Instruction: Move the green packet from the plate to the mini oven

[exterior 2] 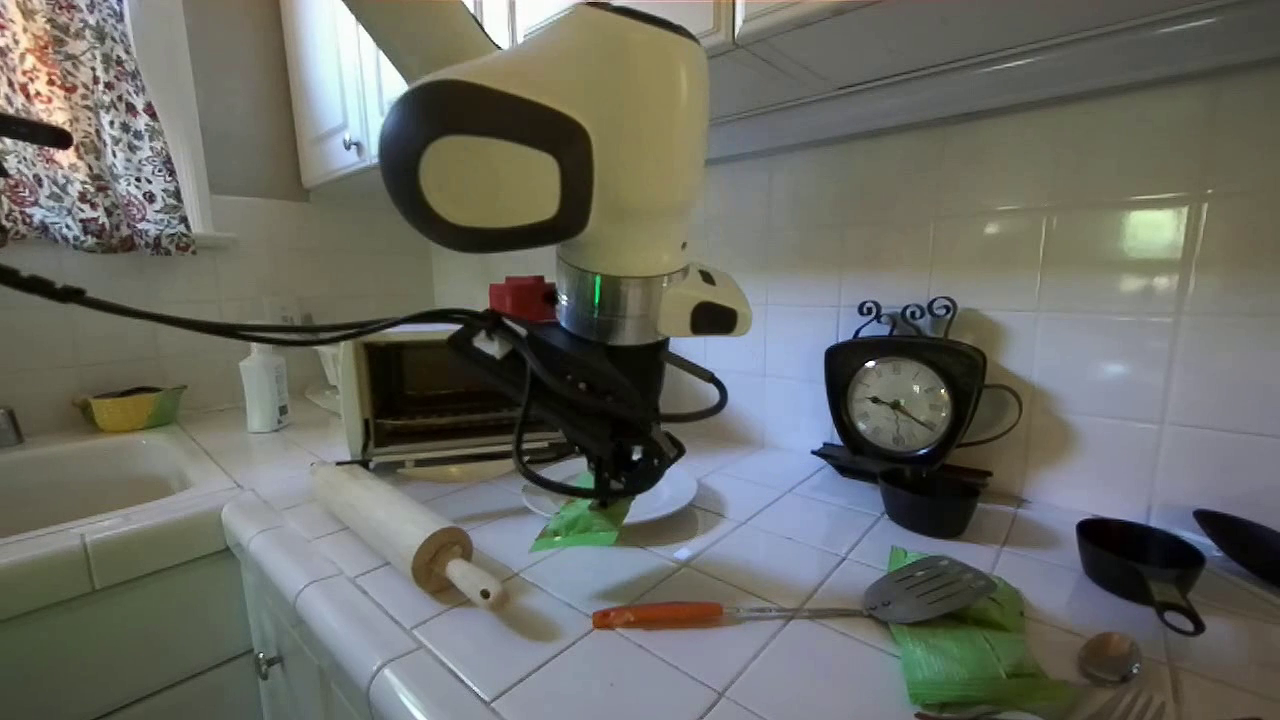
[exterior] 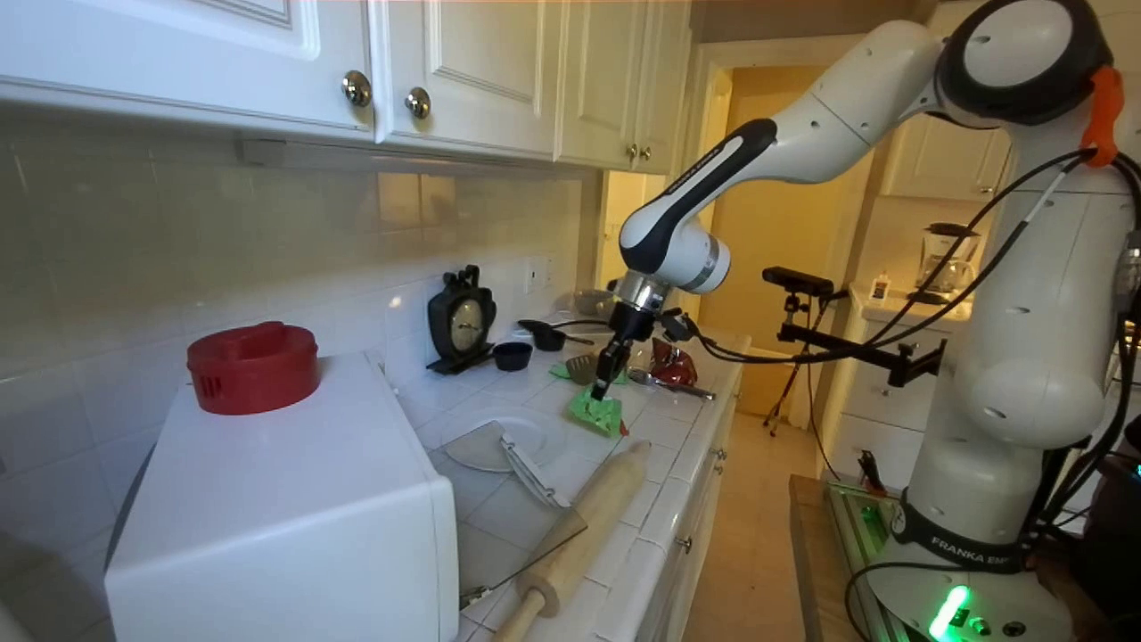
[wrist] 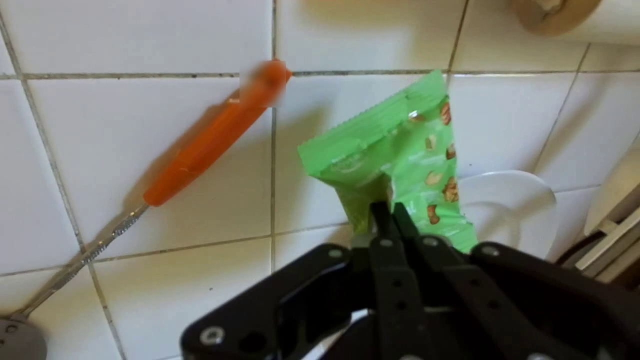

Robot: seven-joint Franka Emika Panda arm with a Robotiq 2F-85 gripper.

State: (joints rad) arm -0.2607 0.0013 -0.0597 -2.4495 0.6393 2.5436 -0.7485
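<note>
My gripper (wrist: 389, 206) is shut on the green packet (wrist: 370, 145), its fingertips pinching the crinkled edge. The packet's shadow falls apart from it on the tiles, so it looks lifted off the counter. The pale plate (wrist: 520, 200) lies beside and below the packet in the wrist view. In both exterior views the packet (exterior: 595, 412) hangs from the gripper near the plate (exterior 2: 670, 495). The mini oven (exterior: 294, 535) is the large white box; an exterior view shows the mini oven (exterior 2: 355, 400) with a dark interior, a rack and what looks like a lowered door.
A rolling pin (exterior 2: 400, 525) lies along the counter's front edge. A spatula with an orange handle (wrist: 215, 140) rests partly on another green packet (exterior 2: 960, 650). A clock (exterior 2: 900, 405) and black pans (exterior 2: 1140, 560) stand by the wall. A red object (exterior: 254, 367) sits on the oven.
</note>
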